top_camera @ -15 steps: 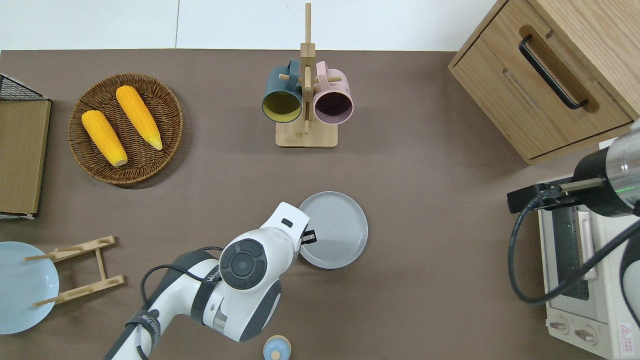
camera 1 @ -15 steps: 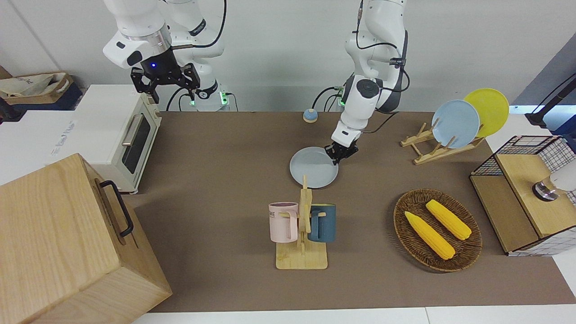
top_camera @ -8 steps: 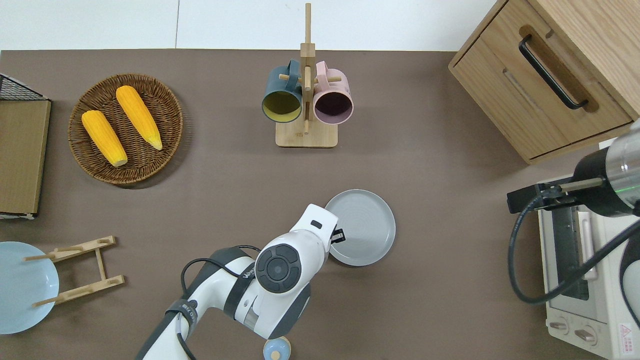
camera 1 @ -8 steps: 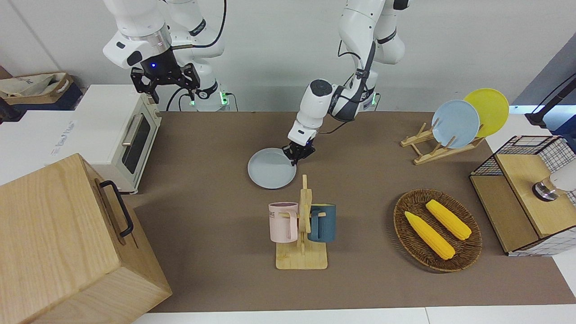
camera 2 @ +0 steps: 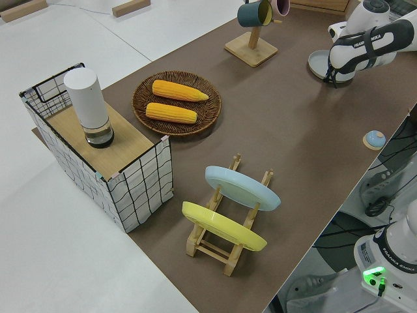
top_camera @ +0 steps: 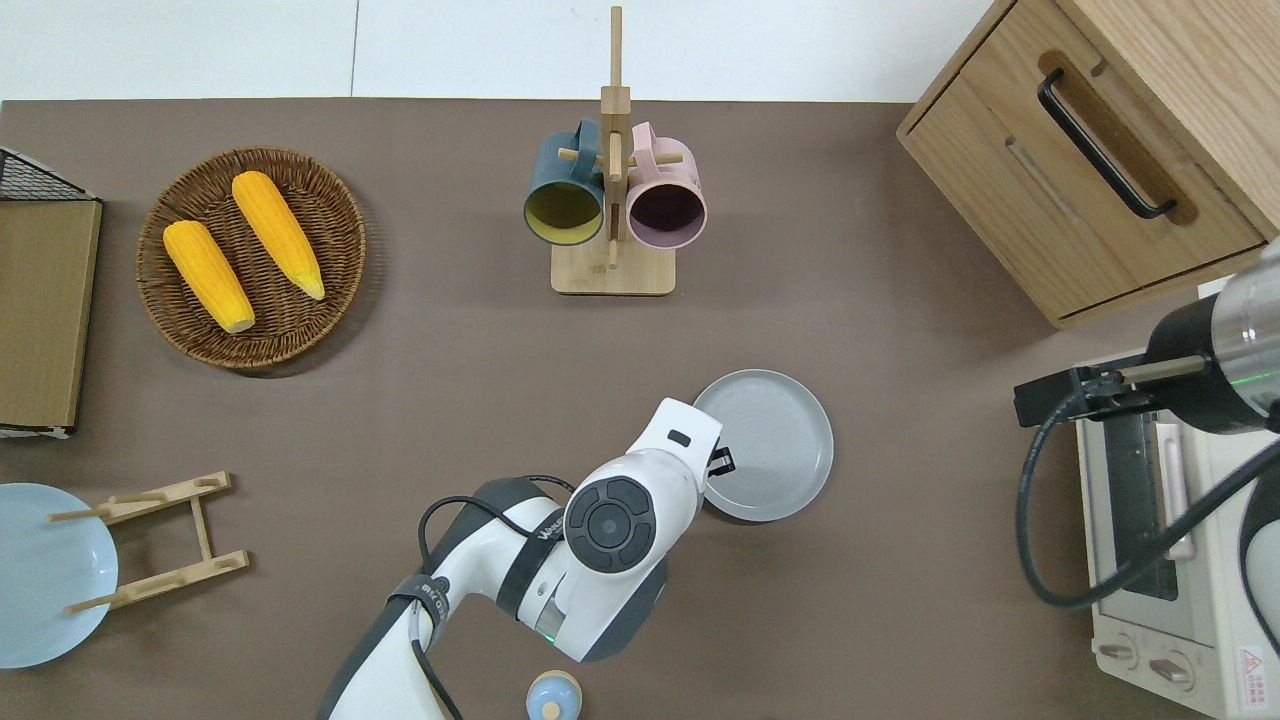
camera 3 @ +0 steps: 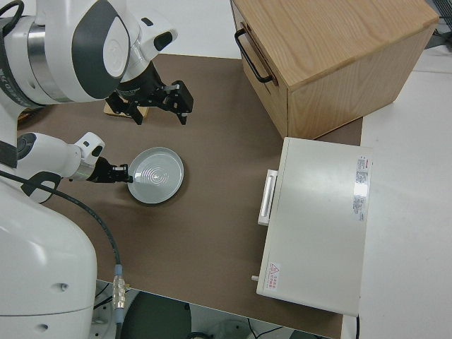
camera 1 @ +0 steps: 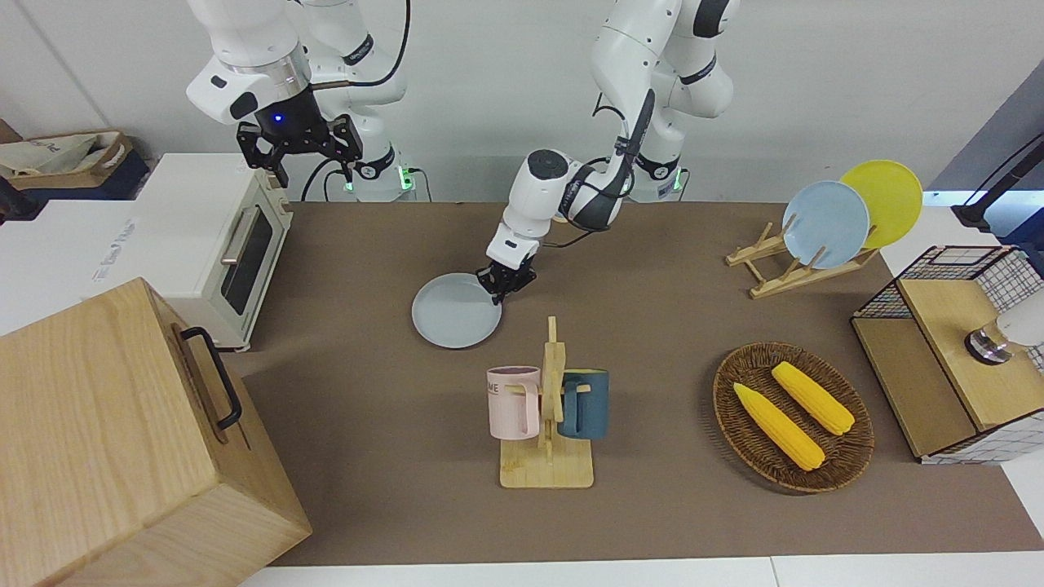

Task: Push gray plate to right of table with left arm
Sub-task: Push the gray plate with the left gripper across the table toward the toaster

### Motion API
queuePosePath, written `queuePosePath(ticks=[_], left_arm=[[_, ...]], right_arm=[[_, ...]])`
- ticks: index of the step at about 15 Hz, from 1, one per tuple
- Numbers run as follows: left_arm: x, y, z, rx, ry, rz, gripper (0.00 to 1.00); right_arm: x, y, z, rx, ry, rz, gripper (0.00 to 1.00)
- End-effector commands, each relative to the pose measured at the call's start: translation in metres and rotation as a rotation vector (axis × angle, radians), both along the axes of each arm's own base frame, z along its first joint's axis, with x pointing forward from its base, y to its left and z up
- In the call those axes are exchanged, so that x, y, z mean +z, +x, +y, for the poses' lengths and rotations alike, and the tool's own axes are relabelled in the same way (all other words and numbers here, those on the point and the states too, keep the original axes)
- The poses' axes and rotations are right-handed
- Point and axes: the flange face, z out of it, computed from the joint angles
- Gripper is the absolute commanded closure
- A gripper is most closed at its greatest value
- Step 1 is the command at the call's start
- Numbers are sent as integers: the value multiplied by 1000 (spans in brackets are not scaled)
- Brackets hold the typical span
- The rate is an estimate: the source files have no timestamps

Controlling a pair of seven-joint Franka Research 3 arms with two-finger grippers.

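In the front view, the gray plate [camera 1: 455,311] is seen flat on the brown desk [camera 1: 367,244], nearer to the robots than the mug rack [camera 1: 548,408], with the left gripper [camera 1: 503,283] set low at the rim that faces the left arm's end. Whether its fingers are spread cannot be told. The right gripper [camera 1: 299,149], parked, is held spread.

In the overhead view, the gray plate [top_camera: 775,445] lies past mid-desk; the push is judged partly done, bare desk [top_camera: 930,420] being left before the white oven [top_camera: 1165,540].

In the right side view, the gray plate [camera 3: 157,174] is shown round and shallow, with faint concentric rings and a low rim, on matte desk [camera 3: 219,233].
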Motion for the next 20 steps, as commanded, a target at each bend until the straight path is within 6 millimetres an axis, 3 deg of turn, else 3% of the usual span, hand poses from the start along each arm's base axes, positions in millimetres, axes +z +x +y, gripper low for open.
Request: queuePosePath(ticks=[1,7,9,10,13,15,18,20], left_arm=[[-7,-3,-23,-5,-8,5,1000],[-5,0,-28,-7,-16,-1,990],[-3,1,-28,-6,-18,-3,944],[-1,2,-27,-9,-19,-7,857],[3,6,-23,-6,-20,-14,345],[11,10,-19,-2,-20,-19,140],[25,15,-9,-20,-2,-16,101],[36,24,10,-63,27,-10,101]], right_arm=[[3,-3,-3,-4,7,6,17],[3,-4,-2,-2,7,6,17],[3,-4,-2,-2,7,4,17],[3,-4,-2,-2,7,6,17],[3,-4,-2,-2,7,6,17],[3,-4,-2,-2,7,4,17],[3,-4,-2,-2,7,4,17],[3,-3,-3,-5,7,6,17]])
